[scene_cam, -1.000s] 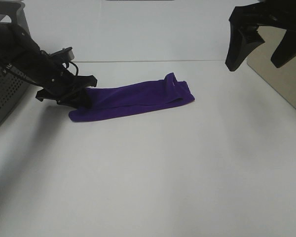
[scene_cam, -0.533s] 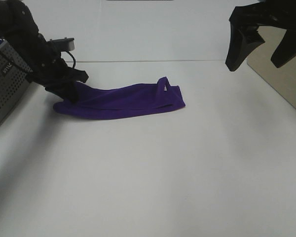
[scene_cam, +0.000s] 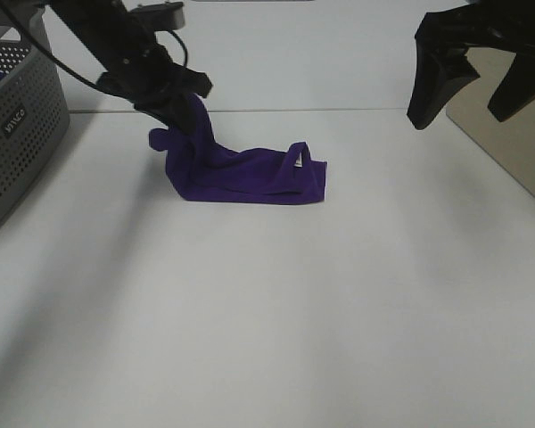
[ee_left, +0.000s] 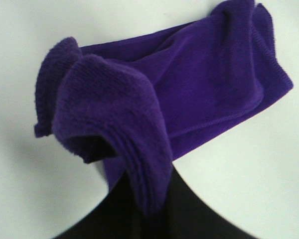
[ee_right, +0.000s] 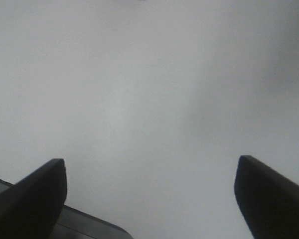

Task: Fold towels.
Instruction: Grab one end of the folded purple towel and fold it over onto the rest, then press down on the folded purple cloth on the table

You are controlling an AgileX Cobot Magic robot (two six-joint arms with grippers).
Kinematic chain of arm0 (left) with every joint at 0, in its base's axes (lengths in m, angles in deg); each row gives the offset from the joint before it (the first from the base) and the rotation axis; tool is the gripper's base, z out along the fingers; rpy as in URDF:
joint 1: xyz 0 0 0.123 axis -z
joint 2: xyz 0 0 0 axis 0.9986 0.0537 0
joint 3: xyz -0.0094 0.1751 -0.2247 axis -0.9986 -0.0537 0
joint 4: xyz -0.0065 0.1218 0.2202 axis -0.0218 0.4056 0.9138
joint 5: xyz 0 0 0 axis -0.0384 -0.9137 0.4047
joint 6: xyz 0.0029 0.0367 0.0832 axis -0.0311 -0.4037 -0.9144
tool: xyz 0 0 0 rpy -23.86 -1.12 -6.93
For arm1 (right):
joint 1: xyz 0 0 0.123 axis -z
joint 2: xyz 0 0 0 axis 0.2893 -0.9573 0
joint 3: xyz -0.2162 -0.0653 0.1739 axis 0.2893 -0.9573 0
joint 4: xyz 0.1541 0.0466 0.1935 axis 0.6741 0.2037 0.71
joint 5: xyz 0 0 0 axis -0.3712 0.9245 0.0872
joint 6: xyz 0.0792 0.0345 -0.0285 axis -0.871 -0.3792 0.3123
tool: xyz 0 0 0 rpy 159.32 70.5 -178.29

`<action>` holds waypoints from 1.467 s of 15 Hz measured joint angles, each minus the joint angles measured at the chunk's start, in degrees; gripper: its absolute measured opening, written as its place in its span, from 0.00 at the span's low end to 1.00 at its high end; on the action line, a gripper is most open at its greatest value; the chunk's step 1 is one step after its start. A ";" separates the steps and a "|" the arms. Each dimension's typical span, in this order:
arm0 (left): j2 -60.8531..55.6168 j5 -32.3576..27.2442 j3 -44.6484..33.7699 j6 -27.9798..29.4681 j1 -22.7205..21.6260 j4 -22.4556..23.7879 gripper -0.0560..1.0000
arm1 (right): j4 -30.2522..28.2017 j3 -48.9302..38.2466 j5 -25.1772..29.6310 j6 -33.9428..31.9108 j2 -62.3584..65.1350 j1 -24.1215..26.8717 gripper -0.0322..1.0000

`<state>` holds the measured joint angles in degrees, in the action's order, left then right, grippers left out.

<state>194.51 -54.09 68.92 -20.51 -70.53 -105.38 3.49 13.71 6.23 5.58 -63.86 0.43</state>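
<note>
A deep purple towel (scene_cam: pixel 250 175) lies folded into a long strip on the white table, its left end lifted off the surface. My left gripper (scene_cam: pixel 180 100) is shut on that raised end, above the table near the back left. In the left wrist view the towel (ee_left: pixel 189 94) drapes over the dark fingers (ee_left: pixel 139 209), which it mostly hides. A small white tag (scene_cam: pixel 297 164) shows near the strip's right end. My right gripper (scene_cam: pixel 477 111) hangs open high at the back right, with nothing between its fingers (ee_right: pixel 35 191) and only bare table beneath.
A grey perforated basket (scene_cam: pixel 18 134) stands at the left edge. A beige board (scene_cam: pixel 517 134) lies at the far right of the table.
My left gripper has closed on the towel's left end, lifted it and carried it up and to the right, so the strip has shortened. The right arm has not moved.
</note>
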 joint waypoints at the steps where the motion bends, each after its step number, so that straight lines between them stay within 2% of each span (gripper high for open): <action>1: 1.83 0.52 1.03 0.97 1.78 -0.11 0.08 | 0.29 0.00 0.00 0.00 0.11 0.00 0.89; 4: 7.79 1.60 6.13 4.07 5.96 -0.17 0.08 | 0.86 0.00 0.00 1.15 2.35 0.00 0.89; 6: 11.63 3.67 10.71 8.14 8.31 -0.17 0.08 | 0.92 0.00 0.06 1.49 4.41 0.00 0.89; 11: 14.09 10.71 12.26 10.37 10.49 -3.90 0.11 | 1.15 0.00 0.06 2.23 6.76 0.00 0.89; 12: 14.09 11.34 12.26 10.37 10.54 -4.47 0.18 | 1.38 0.00 0.06 2.69 7.16 0.00 0.89; 14: 14.27 13.87 12.26 10.37 10.54 -8.59 0.44 | 1.49 0.00 0.06 2.98 7.39 0.00 0.89; 15: 14.27 14.67 12.26 10.37 10.54 -10.77 0.52 | 1.49 0.00 0.06 2.98 7.39 0.00 0.89; 16: 14.32 15.93 12.26 10.31 10.54 -15.13 0.63 | 1.89 0.00 0.06 3.04 7.39 0.00 0.89; 17: 14.38 17.30 12.32 8.65 10.60 -21.20 0.70 | 2.46 0.00 0.06 3.67 7.39 0.00 0.89; 20: 14.21 16.90 12.32 5.27 10.43 -22.40 0.71 | 2.86 0.00 0.06 4.35 7.39 0.00 0.89; 22: 12.49 14.95 12.32 2.06 9.22 -20.28 0.71 | 2.86 0.00 0.06 4.41 7.39 0.00 0.89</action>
<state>207.00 -39.14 81.24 -18.45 -61.31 -125.66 6.35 13.71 6.29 10.00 -56.47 0.43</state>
